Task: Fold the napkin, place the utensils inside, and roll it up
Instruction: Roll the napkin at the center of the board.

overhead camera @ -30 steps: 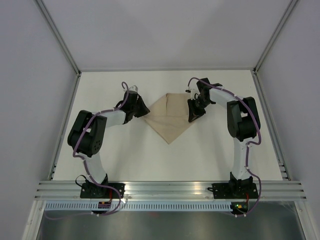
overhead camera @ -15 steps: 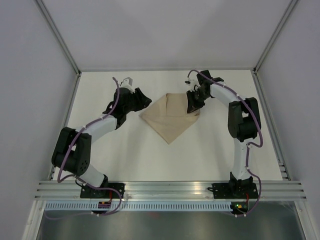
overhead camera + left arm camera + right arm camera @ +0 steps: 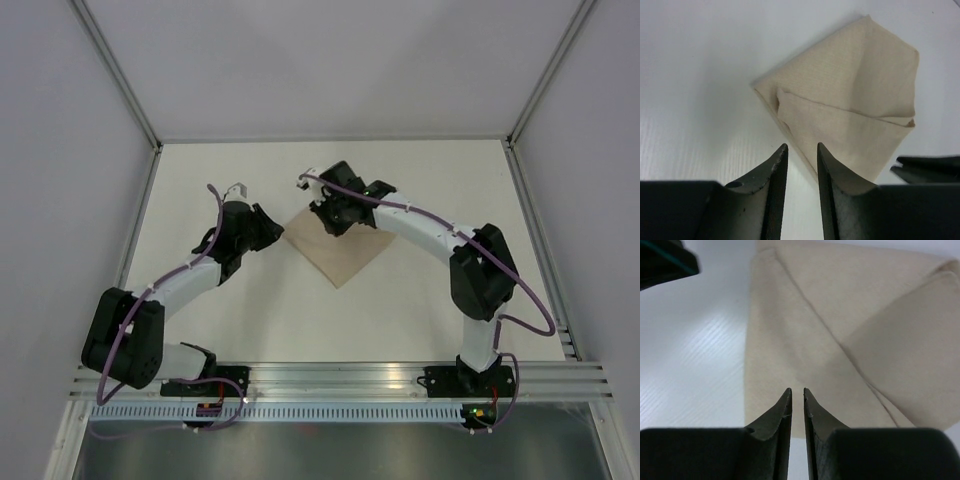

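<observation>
The tan napkin [image 3: 345, 258] lies folded on the white table, a point toward the near edge; folded flaps cross its top [image 3: 850, 110]. My left gripper [image 3: 268, 228] hangs just left of the napkin's left corner, jaws a little apart with only table between them [image 3: 802, 147]. My right gripper [image 3: 335, 215] hovers over the napkin's upper left part; its jaws [image 3: 797, 391] stand a narrow slit apart, with flat cloth [image 3: 840, 315] below them and nothing pinched. The utensils are out of view.
The white table [image 3: 450, 200] is walled by grey panels and metal posts at the back and sides. An aluminium rail [image 3: 340, 380] with both arm bases runs along the near edge. The two grippers hang close together near the napkin's left corner.
My right arm swept left across the napkin from its right corner to its upper left, and the right corner is now folded in. My left arm drew back to the left.
</observation>
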You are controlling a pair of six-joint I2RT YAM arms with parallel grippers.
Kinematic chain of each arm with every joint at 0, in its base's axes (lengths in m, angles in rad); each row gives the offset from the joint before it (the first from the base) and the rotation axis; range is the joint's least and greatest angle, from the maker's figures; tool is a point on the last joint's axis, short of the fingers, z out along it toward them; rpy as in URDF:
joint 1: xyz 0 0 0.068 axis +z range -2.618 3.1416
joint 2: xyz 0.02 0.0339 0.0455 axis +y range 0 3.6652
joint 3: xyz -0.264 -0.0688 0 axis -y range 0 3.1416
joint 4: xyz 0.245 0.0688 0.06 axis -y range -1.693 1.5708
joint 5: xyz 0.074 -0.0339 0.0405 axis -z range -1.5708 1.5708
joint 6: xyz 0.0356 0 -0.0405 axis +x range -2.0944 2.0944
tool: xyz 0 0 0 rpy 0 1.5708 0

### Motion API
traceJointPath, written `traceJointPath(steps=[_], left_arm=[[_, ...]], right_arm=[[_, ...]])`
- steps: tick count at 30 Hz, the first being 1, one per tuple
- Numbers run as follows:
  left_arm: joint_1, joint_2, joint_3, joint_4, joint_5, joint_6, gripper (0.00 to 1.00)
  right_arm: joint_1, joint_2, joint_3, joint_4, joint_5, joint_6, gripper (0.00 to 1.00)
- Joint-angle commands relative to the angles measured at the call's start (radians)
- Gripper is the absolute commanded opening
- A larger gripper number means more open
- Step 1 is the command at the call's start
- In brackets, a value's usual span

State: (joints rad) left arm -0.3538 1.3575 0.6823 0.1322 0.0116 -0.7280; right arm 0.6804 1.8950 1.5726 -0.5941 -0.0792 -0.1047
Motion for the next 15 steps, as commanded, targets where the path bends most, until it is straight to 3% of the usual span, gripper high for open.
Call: traceJointPath(steps=[1, 4, 10, 15], left_arm=[[0.007, -0.049, 0.043, -0.124, -0.119, -0.066, 0.35], [0.030, -0.066, 0.056, -0.195, -0.145, -0.099, 0.39], [0.078, -0.126, 0.129, -0.285, -0.180, -0.117, 0.47], [0.096, -0.143, 0.229, -0.353, -0.208, -0.117, 0.49]], right_arm=[[0.100, 0.047, 0.000, 0.027, 0.180, -0.023, 0.21], [0.156, 0.116, 0.046, 0.011, 0.244, -0.024, 0.21], [0.240, 0.151, 0.032, 0.050, 0.386, -0.038, 0.38], [0.283, 0.148, 0.000, 0.080, 0.470, -0.029, 0.41]])
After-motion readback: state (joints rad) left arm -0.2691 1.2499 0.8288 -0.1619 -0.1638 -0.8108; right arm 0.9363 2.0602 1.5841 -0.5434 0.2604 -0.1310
